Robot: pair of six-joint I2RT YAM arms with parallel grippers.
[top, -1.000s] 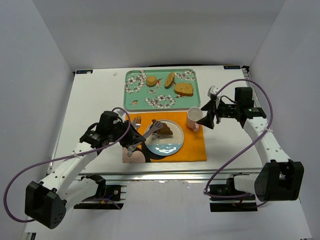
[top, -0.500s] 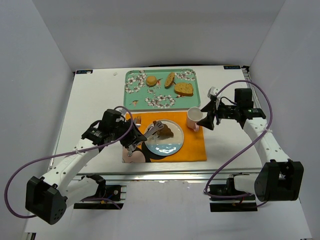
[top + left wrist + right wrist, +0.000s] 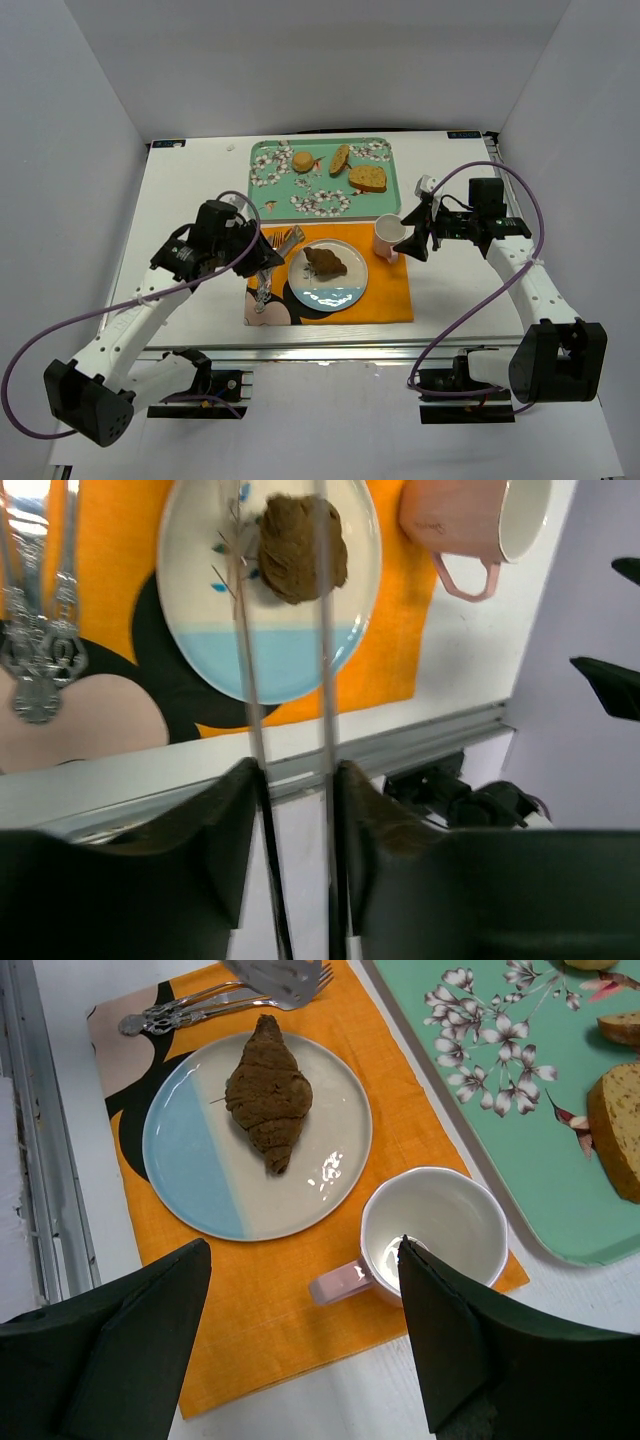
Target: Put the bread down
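White desk w/ orange mat: bread lies on plate, placed. Left claw holding tongs beside plate; right claw spread wide by mug. Next, probably: retract left arm.

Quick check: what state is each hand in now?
Left hand: partly closed, holding the tongs; the bread lies on the plate.
Right hand: open, empty.

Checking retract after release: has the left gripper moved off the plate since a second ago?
Yes. The left gripper pulled back left, off the plate, now over the forks; bread stays.
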